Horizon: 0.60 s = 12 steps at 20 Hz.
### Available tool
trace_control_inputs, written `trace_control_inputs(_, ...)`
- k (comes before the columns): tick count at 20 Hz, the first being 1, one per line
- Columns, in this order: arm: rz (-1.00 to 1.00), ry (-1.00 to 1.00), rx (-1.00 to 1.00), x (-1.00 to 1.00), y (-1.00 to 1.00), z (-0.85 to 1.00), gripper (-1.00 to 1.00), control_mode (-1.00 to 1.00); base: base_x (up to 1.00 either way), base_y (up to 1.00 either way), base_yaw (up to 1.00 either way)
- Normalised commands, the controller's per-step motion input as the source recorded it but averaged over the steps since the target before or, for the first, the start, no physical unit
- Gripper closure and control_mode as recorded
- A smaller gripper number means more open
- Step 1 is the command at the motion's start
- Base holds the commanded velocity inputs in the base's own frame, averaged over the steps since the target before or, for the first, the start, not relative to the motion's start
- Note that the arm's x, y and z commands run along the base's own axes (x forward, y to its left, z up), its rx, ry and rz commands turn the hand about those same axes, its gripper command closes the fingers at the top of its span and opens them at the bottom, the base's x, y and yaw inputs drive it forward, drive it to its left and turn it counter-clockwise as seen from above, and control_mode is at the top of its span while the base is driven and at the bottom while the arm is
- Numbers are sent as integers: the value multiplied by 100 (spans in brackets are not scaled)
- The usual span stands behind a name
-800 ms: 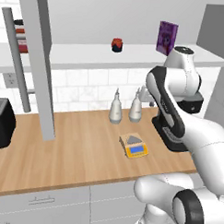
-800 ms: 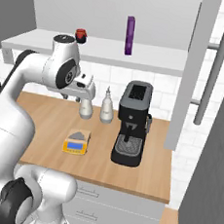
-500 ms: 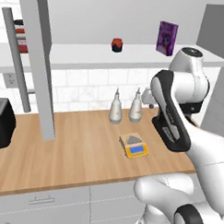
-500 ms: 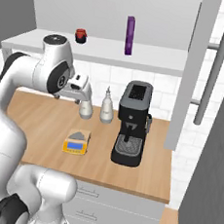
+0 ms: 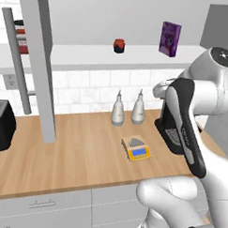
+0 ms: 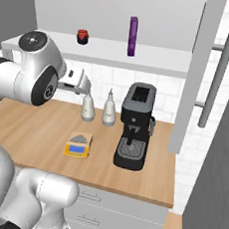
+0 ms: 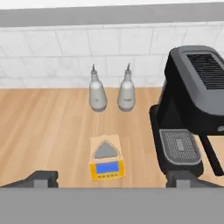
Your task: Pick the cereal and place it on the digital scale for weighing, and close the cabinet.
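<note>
A: Where is the cereal [image 5: 170, 39]?

B: Upright on the shelf inside the open cabinet [image 6: 201, 70], right of the small red jar [image 5: 119, 45]. It stands where it stood 0.8 s ago.

A: And the digital scale [image 7: 106, 158]?

B: On the wooden counter [image 5: 76, 152], in front of the 2 grey bottles [image 7: 98, 94], beside the black coffee machine [image 6: 135, 126]. Nothing rests on its plate.

A: What differs from the earlier frame?

B: The arm has shifted; its upper joint now looks larger in both base views.

A: The gripper [image 7: 113, 178]?

B: Its 2 tips are spread wide and hold nothing, looking down over the scale and the coffee machine's drip tray.
</note>
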Motion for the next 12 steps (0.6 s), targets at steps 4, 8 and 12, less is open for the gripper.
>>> trace_control_inputs(4, 0, -37, 0, 1, -5, 88, -100, -100, 0, 0, 0)
trace_control_inputs(8, -3, -11, 0, 11, -23, 79, -100, -100, 0, 0, 0)
trace_control_inputs(12, -6, -10, 5, 20, -41, 65, -100, -100, 0, 0, 0)
